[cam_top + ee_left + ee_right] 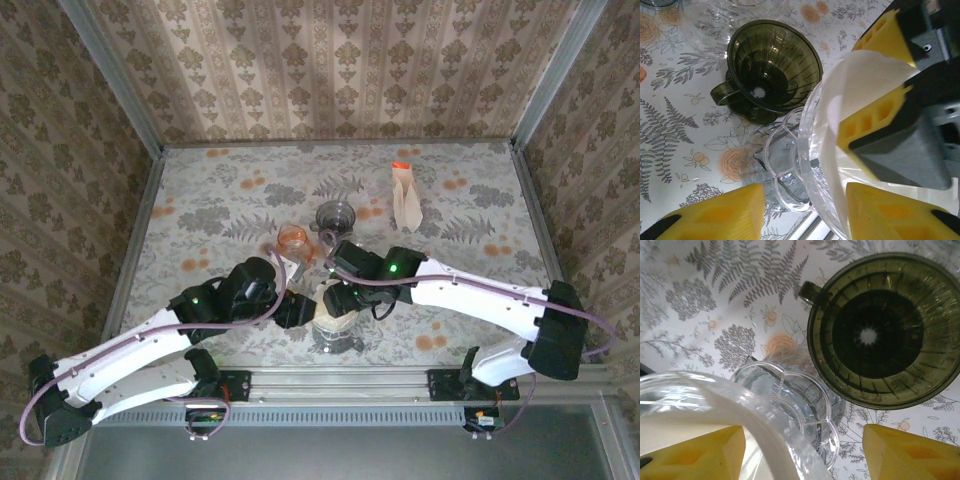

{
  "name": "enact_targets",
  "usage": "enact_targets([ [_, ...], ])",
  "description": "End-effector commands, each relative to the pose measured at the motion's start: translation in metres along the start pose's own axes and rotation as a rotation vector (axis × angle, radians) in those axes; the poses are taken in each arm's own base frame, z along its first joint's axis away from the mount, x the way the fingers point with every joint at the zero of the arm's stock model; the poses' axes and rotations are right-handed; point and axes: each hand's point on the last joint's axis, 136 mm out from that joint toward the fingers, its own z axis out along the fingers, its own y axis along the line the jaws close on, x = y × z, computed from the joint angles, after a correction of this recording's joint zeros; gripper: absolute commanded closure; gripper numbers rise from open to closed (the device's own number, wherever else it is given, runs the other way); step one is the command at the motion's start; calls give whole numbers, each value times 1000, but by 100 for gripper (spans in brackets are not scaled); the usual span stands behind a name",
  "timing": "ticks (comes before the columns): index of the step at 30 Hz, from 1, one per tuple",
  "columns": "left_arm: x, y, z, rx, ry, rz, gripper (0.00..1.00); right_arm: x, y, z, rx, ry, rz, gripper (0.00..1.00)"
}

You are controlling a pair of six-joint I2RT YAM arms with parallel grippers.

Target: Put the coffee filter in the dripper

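Paper is going into the cup, so go slow. The right pincer (pixel 803 434) is wide, and the white coffee filter (pixel 867 75) lies loose between its 2 yellow fingers, partly inside the clear dripper (pixel 790 407). I think the paper is in but not yet sitting flat. A good move is to push the filter's point down to the small hole. Then pull the fingers straight back out so the paper is not dragged along.

The left pincer (pixel 805 192) has 1 finger on each side of the clear dripper's rim. I cannot tell if it squeezes it. It should hold the cup steady, because the dripper could tip over. Just past the right pincer's fingers a dark green dripper (pixel 885 330) stands with its mouth up. Do not bump it.

The table (pixel 210 200) under both pincers has a smooth cloth with grey leaves and orange flowers. Far beyond the pincers stands a pack of filters (pixel 405 195). Walls (pixel 330 70) with a brown flower pattern close in the table on 3 sides.
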Motion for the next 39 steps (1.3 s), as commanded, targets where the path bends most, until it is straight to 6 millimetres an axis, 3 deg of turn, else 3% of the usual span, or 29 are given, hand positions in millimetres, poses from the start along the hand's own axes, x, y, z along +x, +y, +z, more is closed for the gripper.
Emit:
enact_targets([
  [1, -2, -1, 0, 9, -7, -3, 52, 5, 0, 0, 19, 39, -30, 35],
  [27, 0, -1, 7, 16, 9, -12, 50, 31, -14, 36, 110, 143, -60, 35],
  [39, 3, 0, 7, 16, 13, -15, 52, 26, -15, 33, 123, 120, -60, 34],
])
